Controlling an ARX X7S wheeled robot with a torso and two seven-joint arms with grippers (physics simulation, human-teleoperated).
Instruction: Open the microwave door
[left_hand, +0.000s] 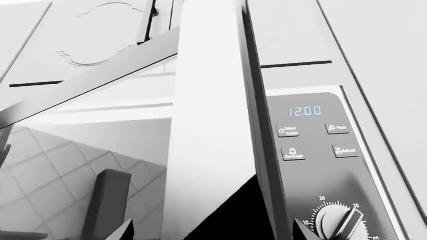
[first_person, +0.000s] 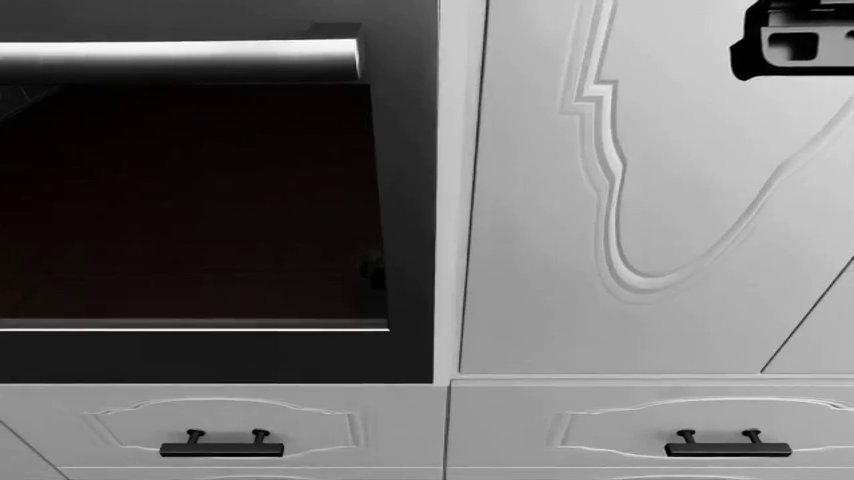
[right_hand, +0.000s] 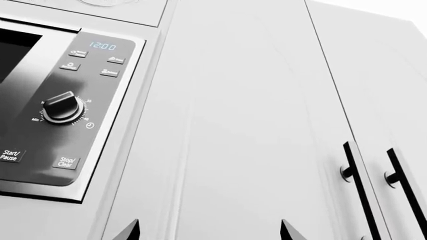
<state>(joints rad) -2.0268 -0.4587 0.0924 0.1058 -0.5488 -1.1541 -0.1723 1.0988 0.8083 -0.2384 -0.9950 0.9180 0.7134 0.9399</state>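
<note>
- One microwave door (left_hand: 207, 125) stands swung partly ajar, its pale edge just ahead of the left gripper (left_hand: 67, 232), whose jaw state I cannot tell.
- Control panel (right_hand: 73, 105) reads 12:00; right gripper (right_hand: 210, 232) spread wide, beside it.

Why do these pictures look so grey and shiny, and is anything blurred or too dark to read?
Left wrist view: the open microwave door mirrors tiles, and the clock reads sharp. Head view: a shiny metal handle bar tops a dark glass panel whose inside is too dark to read. Right wrist view: even, soft light, crisp dial, small button labels hard to read.
</note>
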